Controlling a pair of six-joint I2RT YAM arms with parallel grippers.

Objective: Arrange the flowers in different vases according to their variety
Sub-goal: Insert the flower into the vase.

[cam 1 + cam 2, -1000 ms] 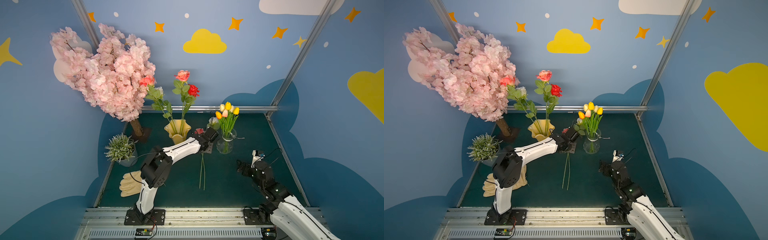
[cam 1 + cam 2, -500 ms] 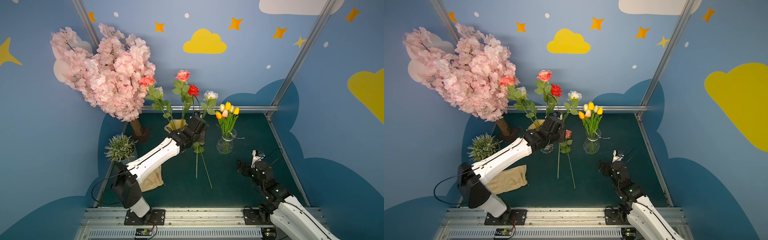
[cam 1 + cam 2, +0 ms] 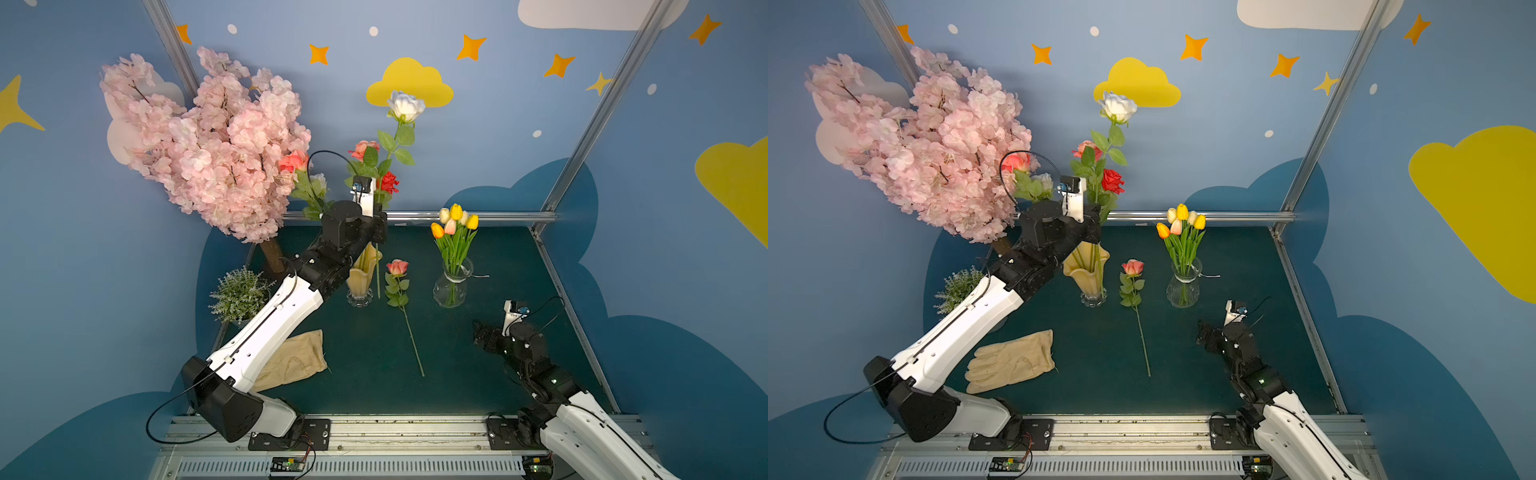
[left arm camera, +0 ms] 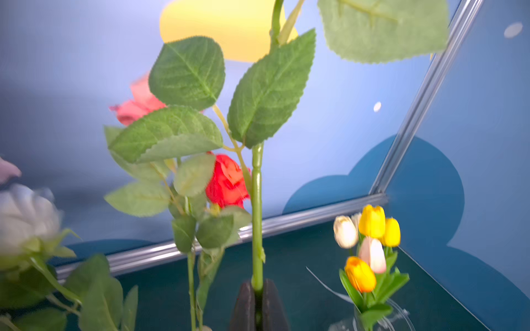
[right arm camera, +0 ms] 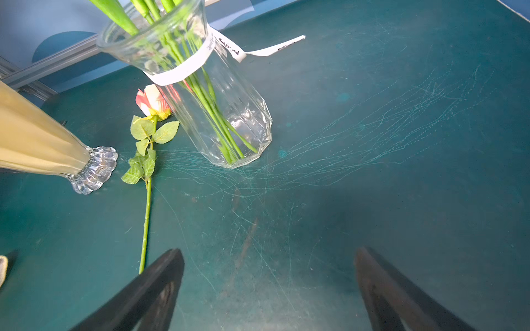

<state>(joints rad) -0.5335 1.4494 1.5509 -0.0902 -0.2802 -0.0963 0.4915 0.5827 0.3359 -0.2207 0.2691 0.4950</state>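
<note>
Left tool [image 4: 258, 289] was clamped shut on the stem of a white rose [image 3: 405, 106], around the middle of the stem, and held it upright. It sat directly above the amber fluted vase [image 3: 362, 276]. The bloom stood well above that vase, higher than every flower in it. The lower stem ran down along the vase's outside, on the right arm's side. Couldn't tell if it touched the glass.

The vase held a red rose [image 3: 388, 183], a pink rose [image 3: 363, 147], a coral rose [image 3: 293, 160] and a smaller white rose [image 3: 318, 180].

Right tool [image 5: 268, 250] had its jaws spread wide with nothing between them. It was low over the counter [image 3: 457, 395], well apart from the vase.

One loose pink rose [image 3: 397, 268] lay flat on the counter just beside the vase. Its bloom was level with the vase and its stem pointed toward the arm bases.

The clear glass vase [image 3: 451, 286] with the tulips [image 3: 455, 220] stood beyond that rose from the amber vase.

A beige glove [image 3: 1011, 361] lay closer to the arm bases than the amber vase, under the left arm.
</note>
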